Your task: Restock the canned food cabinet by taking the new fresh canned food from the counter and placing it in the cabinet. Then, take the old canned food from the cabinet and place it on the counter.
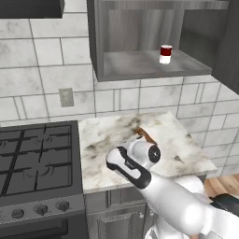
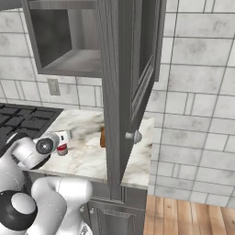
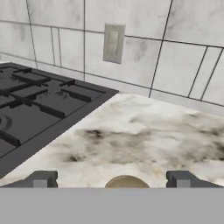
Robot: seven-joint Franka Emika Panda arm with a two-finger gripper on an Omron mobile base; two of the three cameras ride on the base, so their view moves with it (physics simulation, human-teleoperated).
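Note:
The new fresh canned food (image 1: 165,54), slim with a dark red top and white base, stands upright on the shelf of the open cabinet (image 1: 140,65). The old canned food (image 2: 62,149), short and bright red over white, stands on the counter (image 1: 107,135) near its front edge. In the hand view its yellowish top (image 3: 126,183) peeks up between my fingertips (image 3: 41,179). My gripper (image 3: 111,179) is open and low over the counter, with the fingers standing wide on either side of the can. In the left base view my own wrist hides the can.
The black gas stove (image 1: 37,158) borders the counter on the left. A brown object (image 2: 103,137) lies on the counter further back. The open cabinet door (image 2: 131,92) hangs over the counter's right part. A wall outlet (image 3: 113,43) sits on the tiled backsplash.

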